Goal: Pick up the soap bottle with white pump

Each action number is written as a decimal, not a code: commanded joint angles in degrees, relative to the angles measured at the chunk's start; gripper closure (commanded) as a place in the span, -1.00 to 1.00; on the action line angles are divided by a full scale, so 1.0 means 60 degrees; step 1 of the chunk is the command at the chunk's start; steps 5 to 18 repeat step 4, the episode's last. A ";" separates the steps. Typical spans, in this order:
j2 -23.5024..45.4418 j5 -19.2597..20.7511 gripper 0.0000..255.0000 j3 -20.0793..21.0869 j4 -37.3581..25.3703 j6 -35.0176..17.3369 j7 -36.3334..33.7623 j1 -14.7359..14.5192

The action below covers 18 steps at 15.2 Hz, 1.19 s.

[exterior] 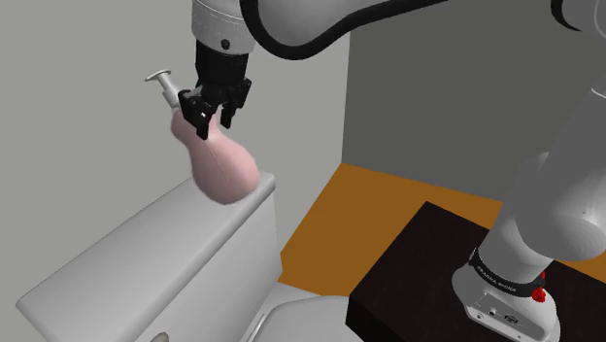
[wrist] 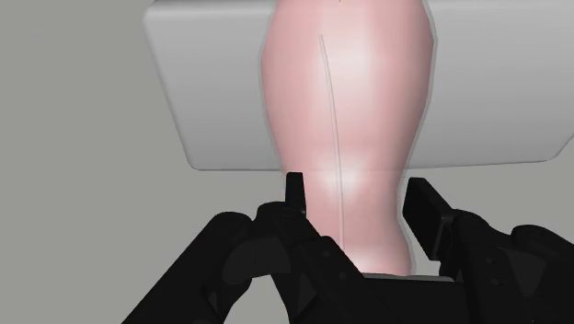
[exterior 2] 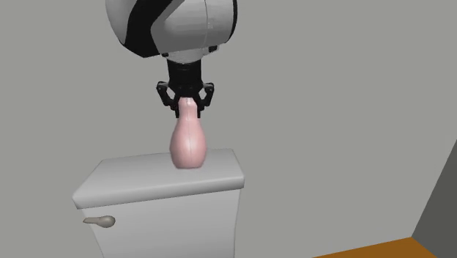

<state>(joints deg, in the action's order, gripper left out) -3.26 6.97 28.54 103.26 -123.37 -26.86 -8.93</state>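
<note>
Hand: the black hand (exterior: 216,119) pinches the neck of the soap bottle (exterior: 225,165), one finger (wrist: 294,193) on each side.
Bottle: pink, with a white pump (exterior: 160,78) on top; it hangs tilted in the shoulder view.
Location: its base is low over the far edge of the toilet tank lid (exterior: 146,243); contact cannot be told.
Tank: grey, with a flush lever (exterior 2: 99,220) on its front.
Surroundings: grey wall, orange floor (exterior: 340,223).

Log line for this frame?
gripper: shut on pink soap bottle | tilted over toilet tank lid | lid contact: unclear
</note>
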 commanded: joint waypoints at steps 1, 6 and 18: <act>0.0038 0.0012 1.00 0.0018 -0.0342 0.0298 0.0003 -0.0012; 0.0051 0.0010 1.00 0.0020 -0.0504 0.0447 0.0018 -0.0014; 0.0051 0.0010 1.00 0.0020 -0.0504 0.0447 0.0018 -0.0014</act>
